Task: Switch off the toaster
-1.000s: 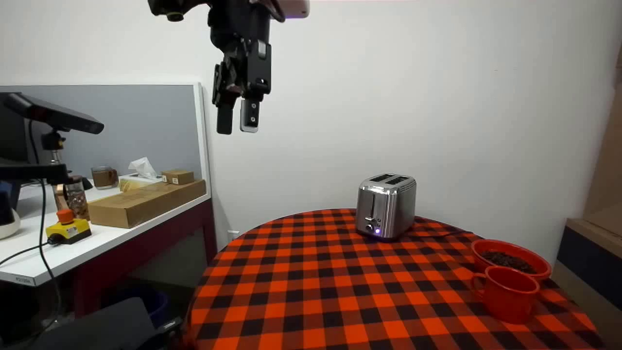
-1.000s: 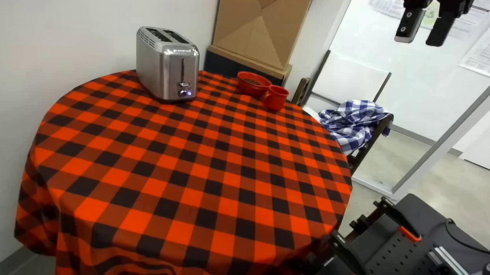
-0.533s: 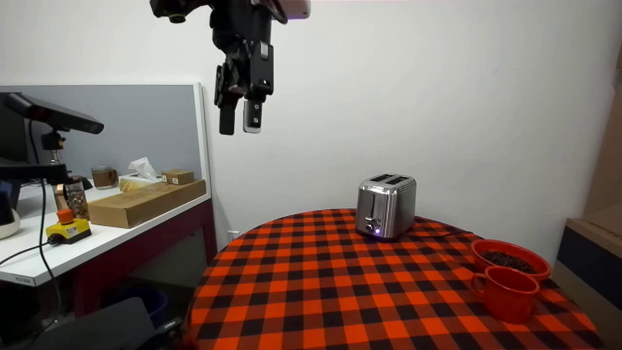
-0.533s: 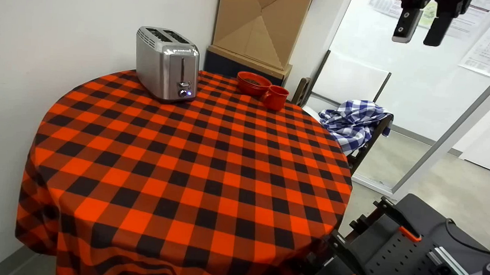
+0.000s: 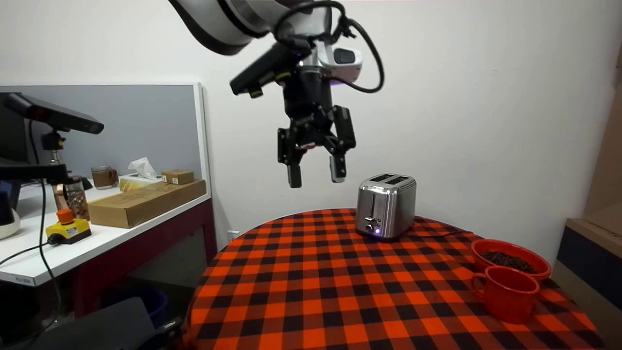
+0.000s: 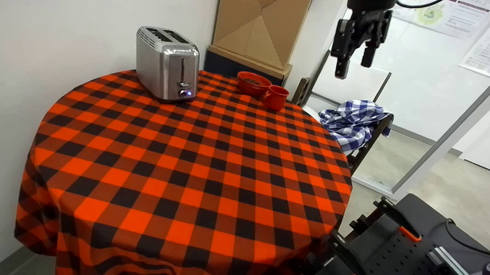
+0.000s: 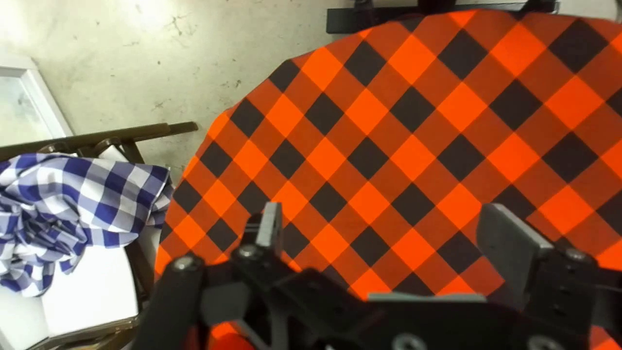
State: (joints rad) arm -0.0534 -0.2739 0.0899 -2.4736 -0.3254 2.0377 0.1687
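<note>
The shiny silver toaster [image 5: 388, 211] stands upright at the far side of the table, and it also shows in an exterior view [image 6: 151, 63]. Its lever [image 6: 184, 85] sits at the bottom of its slot. A bluish-white light [image 6: 189, 93] glows beside the knob [image 6: 182, 93]. My gripper [image 5: 316, 175] is open and empty, in the air above the table, apart from the toaster. It also shows in an exterior view [image 6: 355, 64]. In the wrist view, the fingers [image 7: 384, 221] stand wide apart over the checked cloth. The toaster is out of the wrist view.
A red bowl [image 5: 534, 272] with dark bits and a red cup [image 5: 510, 296] stand on the round table [image 5: 311, 296] with a red-black checked cloth. A wall is behind the toaster. A chair holds a blue-white cloth [image 6: 353, 121]. A white desk [image 5: 104, 248] stands aside.
My gripper has come lower and closer to the toaster, moving right in one exterior picture and left in another. Its fingers look turned. The toaster has not moved.
</note>
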